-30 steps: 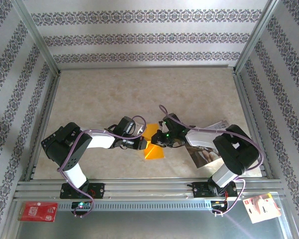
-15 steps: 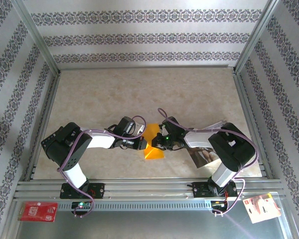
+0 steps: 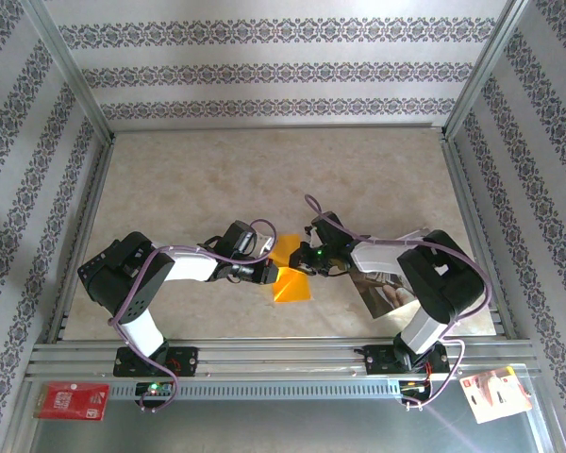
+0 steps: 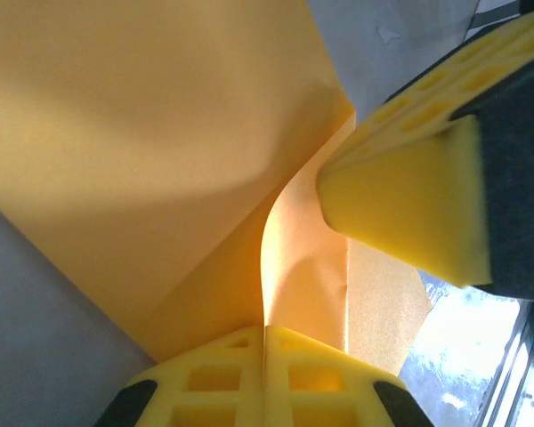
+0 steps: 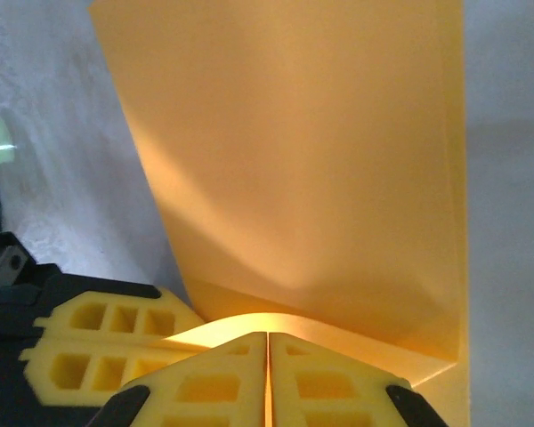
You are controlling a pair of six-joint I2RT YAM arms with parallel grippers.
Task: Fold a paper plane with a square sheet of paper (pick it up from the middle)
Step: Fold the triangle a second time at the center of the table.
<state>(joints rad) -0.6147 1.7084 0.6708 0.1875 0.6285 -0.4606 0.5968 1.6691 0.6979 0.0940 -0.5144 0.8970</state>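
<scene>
- Presently, the left end effector (image 3: 271, 275) and right end effector (image 3: 299, 268) each gripped the square sheet of paper (image 3: 293, 288) on the tabletop's (image 3: 264, 179) near half.
- Edges required alignment before creasing; tension had to be even.

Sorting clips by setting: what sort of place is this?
Probably a lab robot cell, not a home: an aluminium frame hung with wallpaper panels boxes in a beige tabletop, and the left arm and right arm are bolted to a rail.

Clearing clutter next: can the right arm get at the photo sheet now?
Probably not yet: the right claw is on the paper, and its arm overhangs the photo sheet.
</scene>
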